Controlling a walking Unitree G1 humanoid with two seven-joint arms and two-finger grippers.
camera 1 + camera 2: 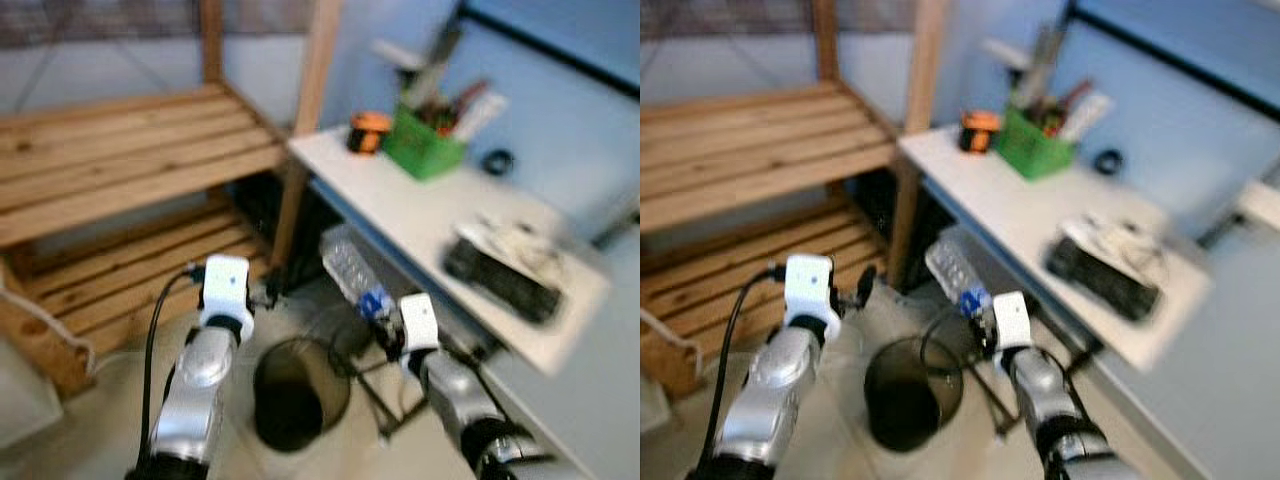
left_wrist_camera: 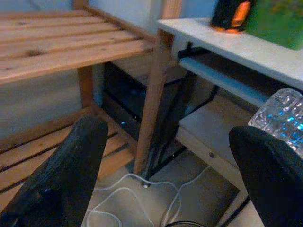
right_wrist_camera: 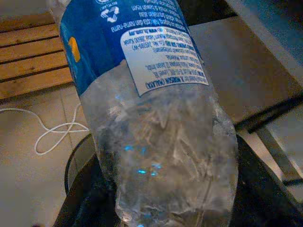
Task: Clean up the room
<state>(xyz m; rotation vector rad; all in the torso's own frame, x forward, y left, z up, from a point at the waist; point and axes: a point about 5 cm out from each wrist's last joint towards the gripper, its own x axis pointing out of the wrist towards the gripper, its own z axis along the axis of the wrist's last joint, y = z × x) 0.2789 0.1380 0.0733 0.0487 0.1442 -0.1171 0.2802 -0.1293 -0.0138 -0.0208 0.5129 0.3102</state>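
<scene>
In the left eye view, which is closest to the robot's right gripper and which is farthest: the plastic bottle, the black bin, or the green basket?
From the right gripper:
1. Plastic bottle: held in that gripper, so nearest.
2. Black bin: on the floor just below, toward the robot's left.
3. Green basket: farthest, at the far end of the white desk.

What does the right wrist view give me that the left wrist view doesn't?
Right wrist view: the plastic bottle's blue label and printed panel up close, held in the right gripper, with the black bin's rim below it. Left wrist view: the left gripper open and empty, the white desk's edge, an orange-and-black object. Both: the bottle, the wooden slatted shelf, a white cable on the floor.
</scene>
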